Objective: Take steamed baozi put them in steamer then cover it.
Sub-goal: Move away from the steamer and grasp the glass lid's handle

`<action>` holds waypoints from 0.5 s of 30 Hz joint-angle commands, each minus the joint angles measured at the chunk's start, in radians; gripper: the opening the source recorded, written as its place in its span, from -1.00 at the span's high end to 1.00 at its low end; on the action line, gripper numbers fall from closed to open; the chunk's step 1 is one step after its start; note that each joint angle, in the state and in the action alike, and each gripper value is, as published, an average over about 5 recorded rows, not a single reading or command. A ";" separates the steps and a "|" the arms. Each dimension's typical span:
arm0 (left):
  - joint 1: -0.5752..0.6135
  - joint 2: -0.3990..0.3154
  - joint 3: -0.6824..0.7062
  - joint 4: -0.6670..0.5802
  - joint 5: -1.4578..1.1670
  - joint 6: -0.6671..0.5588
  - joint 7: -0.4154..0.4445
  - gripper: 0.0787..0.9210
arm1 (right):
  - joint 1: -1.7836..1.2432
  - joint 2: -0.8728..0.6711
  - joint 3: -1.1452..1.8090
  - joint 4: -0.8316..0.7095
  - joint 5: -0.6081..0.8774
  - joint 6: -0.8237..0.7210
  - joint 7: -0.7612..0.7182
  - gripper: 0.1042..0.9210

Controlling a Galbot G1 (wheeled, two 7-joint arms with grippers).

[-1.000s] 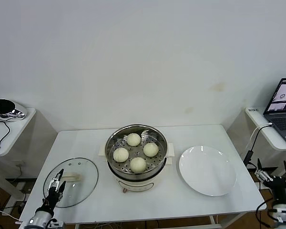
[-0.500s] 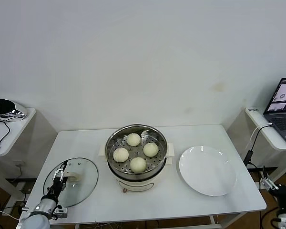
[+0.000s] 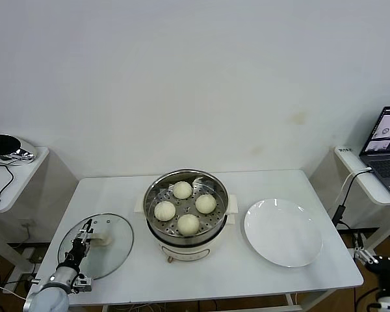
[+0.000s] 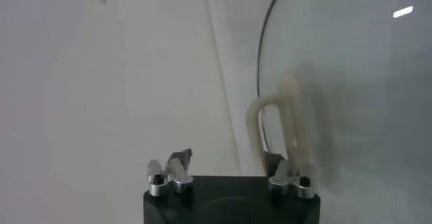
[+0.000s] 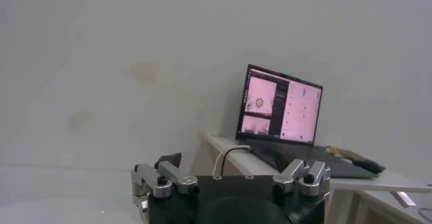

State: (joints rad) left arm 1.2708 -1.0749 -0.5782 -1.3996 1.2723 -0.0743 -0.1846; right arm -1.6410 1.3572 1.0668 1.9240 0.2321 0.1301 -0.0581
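Note:
Several cream-white baozi (image 3: 182, 190) lie on the perforated tray of the steel steamer (image 3: 216, 188) in the middle of the table. The cover (image 3: 114, 250), a clear glass lid with a cream handle (image 3: 103, 240), lies flat on the table's left front. My left gripper (image 3: 86, 232) is down over the cover, at the left end of that handle. In the left wrist view the handle (image 4: 273, 127) stands just ahead of the left gripper (image 4: 228, 161), toward one side. My right gripper (image 3: 377, 263) hangs open off the table's right front corner, holding nothing (image 5: 236, 168).
A bare white plate (image 3: 283, 233) lies right of the steamer. A side table with a laptop (image 3: 385, 149) stands at the far right. Another side table with a chrome object (image 3: 10, 148) stands at the far left.
My left gripper has moved forward over the cover to its handle, and the cover has shifted slightly. My right gripper has dropped lower beside the table's right edge.

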 commanded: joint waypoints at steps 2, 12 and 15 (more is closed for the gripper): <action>-0.017 -0.002 0.007 0.029 -0.012 -0.007 -0.006 0.13 | -0.008 0.004 -0.002 0.006 -0.006 0.003 -0.001 -0.76; 0.074 -0.001 -0.036 -0.080 -0.081 -0.004 -0.035 0.78 | -0.010 -0.001 -0.015 0.015 -0.014 0.004 -0.003 -0.76; 0.144 -0.003 -0.075 -0.175 -0.115 0.027 -0.028 0.85 | -0.010 -0.002 -0.024 0.021 -0.018 0.004 -0.003 -0.76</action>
State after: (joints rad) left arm 1.3031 -1.0772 -0.5982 -1.4232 1.2176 -0.0793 -0.2105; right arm -1.6497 1.3551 1.0513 1.9415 0.2169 0.1334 -0.0613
